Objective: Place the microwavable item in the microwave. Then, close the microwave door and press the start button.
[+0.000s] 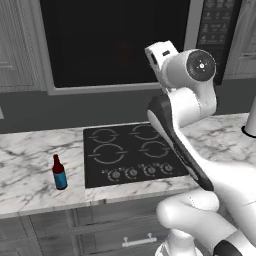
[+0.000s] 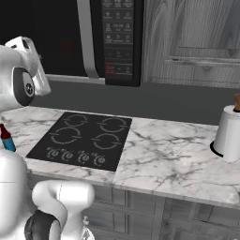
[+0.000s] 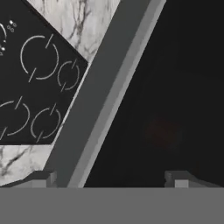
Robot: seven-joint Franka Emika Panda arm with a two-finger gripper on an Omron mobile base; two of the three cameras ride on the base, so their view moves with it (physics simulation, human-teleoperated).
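Observation:
The microwave door (image 1: 115, 45) is shut, and its dark window spans the wall above the stovetop (image 1: 132, 155). Behind the glass a faint reddish blur shows, the microwavable item (image 3: 162, 131), also dim in the left base view (image 1: 124, 52). The microwave's black button panel (image 2: 117, 37) stands to the right of the door. My gripper (image 3: 111, 180) is open close in front of the door window, its two fingertips (image 3: 43, 177) wide apart with nothing between them. My raised hand sits before the door's lower right part.
A slim blue-labelled bottle (image 1: 59, 172) stands on the marble counter (image 2: 164, 154) left of the stovetop. A white paper-towel roll (image 2: 228, 135) stands at the counter's far right. Grey cabinets (image 2: 192, 37) flank the microwave.

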